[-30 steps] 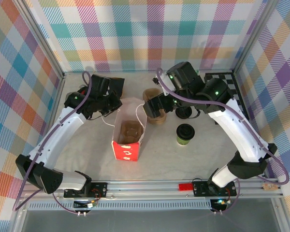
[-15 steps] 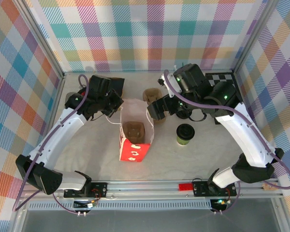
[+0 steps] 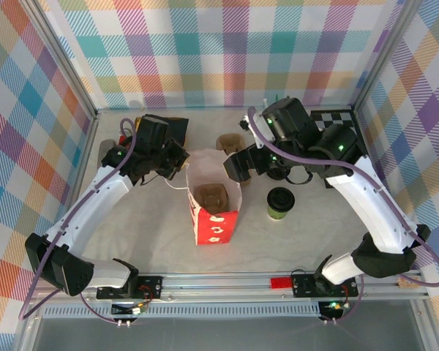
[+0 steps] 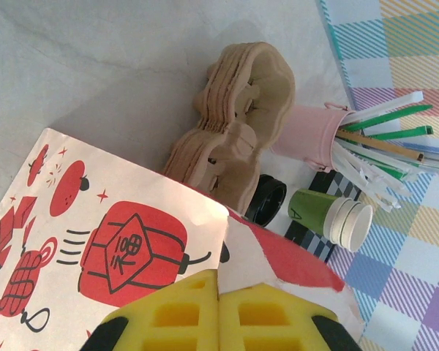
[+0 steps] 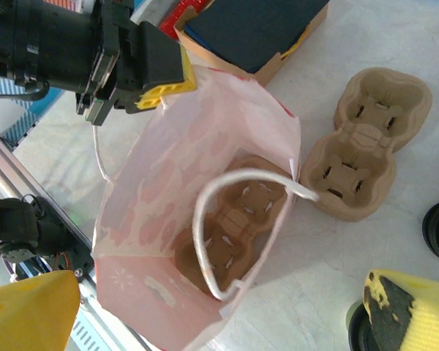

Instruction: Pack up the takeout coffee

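The takeout coffee (image 3: 280,202), a green cup with a black lid, stands on the table right of the paper bag (image 3: 214,199); its lid peeks in at the bottom of the right wrist view (image 5: 357,330). The bag (image 5: 168,183) is red and white, open at the top, with a brown cup carrier (image 5: 238,219) inside. My left gripper (image 3: 179,162) is shut on the bag's back-left rim (image 4: 227,241), its yellow pads (image 4: 218,314) pressed together. My right gripper (image 3: 236,167) hangs open above the bag's right rim, its yellow fingers (image 5: 413,307) wide apart.
A stack of brown carriers (image 3: 229,143) lies behind the bag. Loose black lids (image 3: 279,172), a pink cup of straws (image 4: 311,135) and lidless green cups (image 4: 329,216) sit at the back right by a checkered mat (image 3: 336,121). A dark box (image 3: 172,124) is back left.
My left gripper has pulled the bag rightward and forward, and the bag stands more upright. The right gripper shifted slightly right.
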